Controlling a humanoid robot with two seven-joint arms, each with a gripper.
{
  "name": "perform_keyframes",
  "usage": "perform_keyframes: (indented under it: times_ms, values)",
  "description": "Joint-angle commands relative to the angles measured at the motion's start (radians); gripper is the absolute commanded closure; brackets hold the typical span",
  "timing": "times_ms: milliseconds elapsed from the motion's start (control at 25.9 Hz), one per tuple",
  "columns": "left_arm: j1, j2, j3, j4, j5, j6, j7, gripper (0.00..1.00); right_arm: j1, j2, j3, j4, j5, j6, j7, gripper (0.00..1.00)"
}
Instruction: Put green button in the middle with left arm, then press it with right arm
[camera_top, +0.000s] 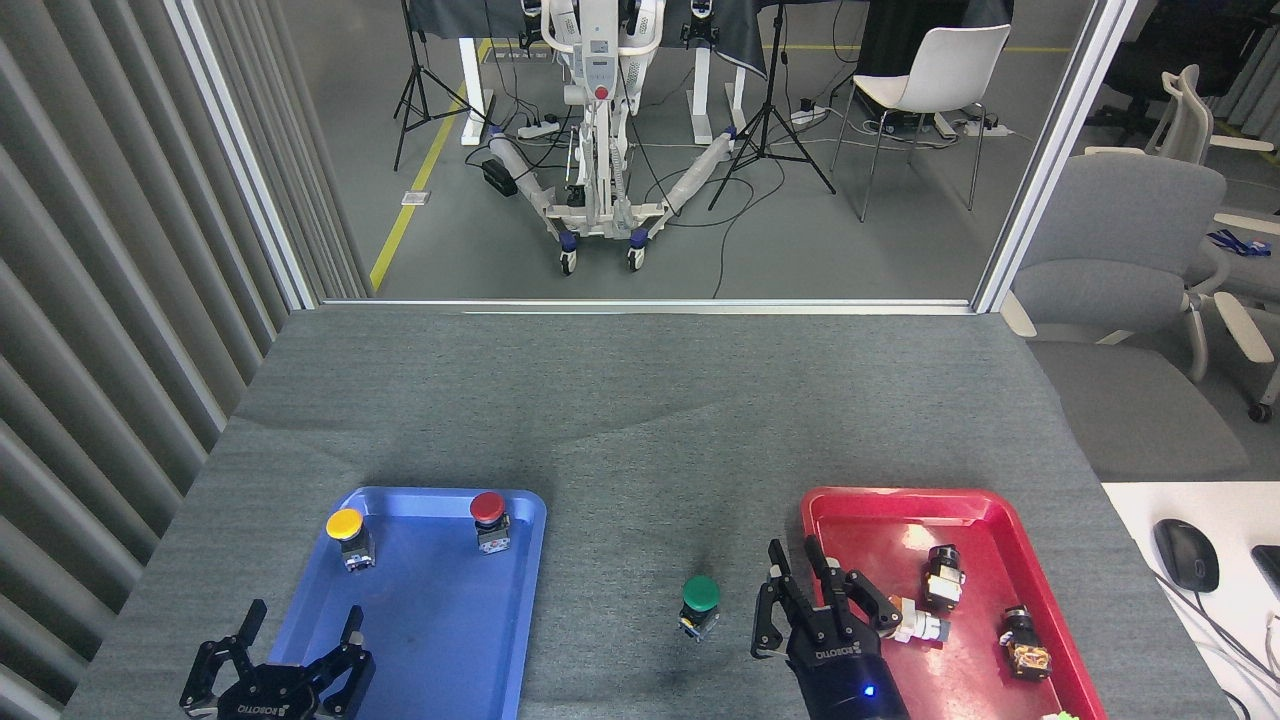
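Green button (700, 594) stands upright on the bare grey felt (640, 420) between the blue tray (520, 600) and the red tray (815, 505), touching neither, with open cloth ahead of it. I see my right gripper (800, 582) just beside its right, over the red tray's left rim, fingers drawn close together and holding nothing. My left gripper (300, 625) hovers at the blue tray's near-left edge, fingers spread and empty. Yellow button (345, 525) and red button (487, 508) sit along the blue tray's far edge.
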Motion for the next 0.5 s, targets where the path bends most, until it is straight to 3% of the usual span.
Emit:
perform_keyframes:
  times_ms: [0, 116, 463]
  values:
    - [0.008, 0.0, 0.011, 0.001, 0.002, -0.002, -0.001, 0.01, 0.0, 0.021, 0.041, 0.032, 0.018, -0.026, 0.0, 1.0]
    - [0.008, -0.001, 0.011, 0.012, 0.002, -0.004, -0.001, 0.01, -0.008, 0.039, 0.056, 0.09, 0.063, -0.017, 0.0, 1.0]
    - [0.011, -0.001, 0.027, 0.01, 0.002, 0.001, -0.002, 0.01, -0.045, 0.074, 0.075, 0.19, 0.093, -0.006, -0.004, 1.0]
